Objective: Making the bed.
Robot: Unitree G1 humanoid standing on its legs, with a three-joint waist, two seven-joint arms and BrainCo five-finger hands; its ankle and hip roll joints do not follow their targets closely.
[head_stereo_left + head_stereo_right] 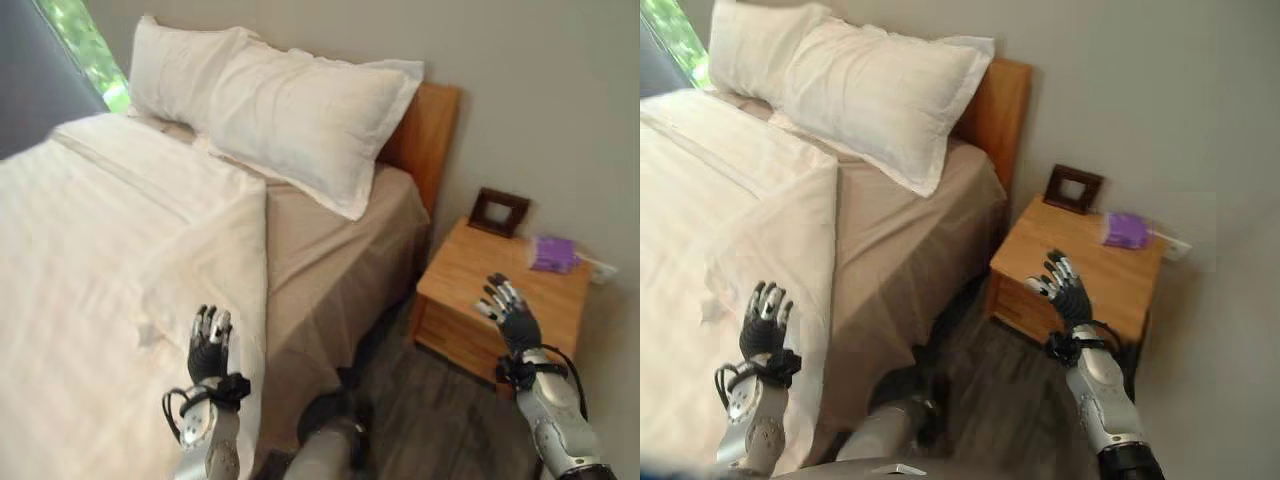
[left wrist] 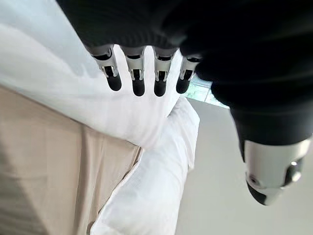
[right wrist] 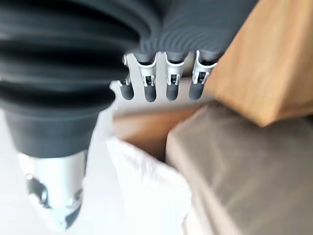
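Left eye view is showing the white duvet point(image 1: 110, 260) lying across the bed, its folded top edge running from about 10 o'clock down toward 5 o'clock and stopping short of the two white pillows point(image 1: 280, 110), so a band of tan fitted sheet point(image 1: 330, 240) is lying bare between them. The left hand point(image 1: 210, 345) is hovering with fingers straight and spread, holding nothing, right over the duvet's near corner. The right hand point(image 1: 510, 312) is hanging equally open, well apart from the bed, in front of the wooden nightstand point(image 1: 470, 270) carrying a small picture frame point(image 1: 499, 211) and a purple packet point(image 1: 553, 253).

Right eye view is giving the same layout: the duvet corner point(image 1: 820, 190) is lying toward 12 o'clock of the left hand, the pillows at about 1 o'clock beyond it.

Left wrist view is looking past straight fingers point(image 2: 138, 81) at the duvet edge, with tan sheet and pillow just beyond.

Right wrist view is showing relaxed, empty fingers point(image 3: 150, 88) pointing at the headboard point(image 3: 264, 58) and mattress corner.

Judging from this, the left hand is clearly the nearer one for drawing the duvet up toward the pillows.
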